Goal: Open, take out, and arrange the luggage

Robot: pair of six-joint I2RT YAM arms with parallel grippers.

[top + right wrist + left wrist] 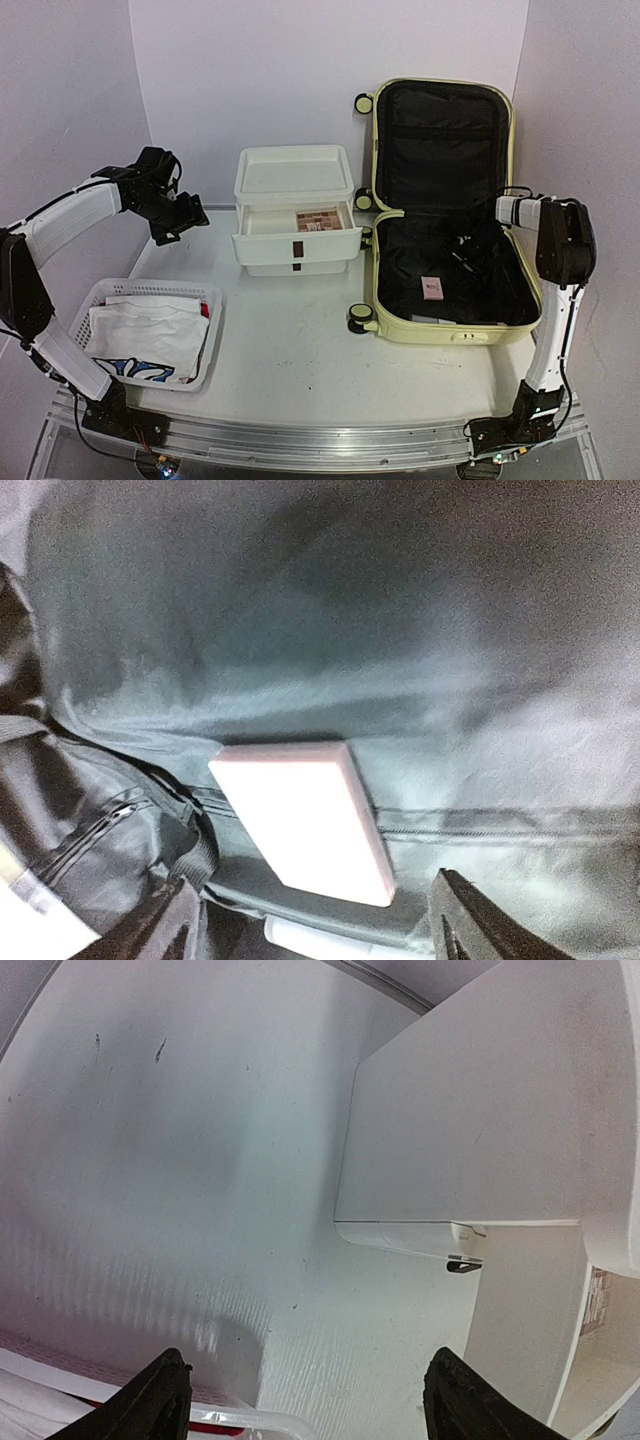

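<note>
The pale yellow luggage lies open with its far half upright at the right of the surface, the right gripper spread wide and empty over a small pink box on its black lining, while the left gripper hangs equally wide and empty near the white drawer box.

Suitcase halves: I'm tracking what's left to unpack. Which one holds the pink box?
The near half of the pale yellow suitcase, closest to the arm bases: the pink box lies on its lining. The far half shows only black lining.
</note>
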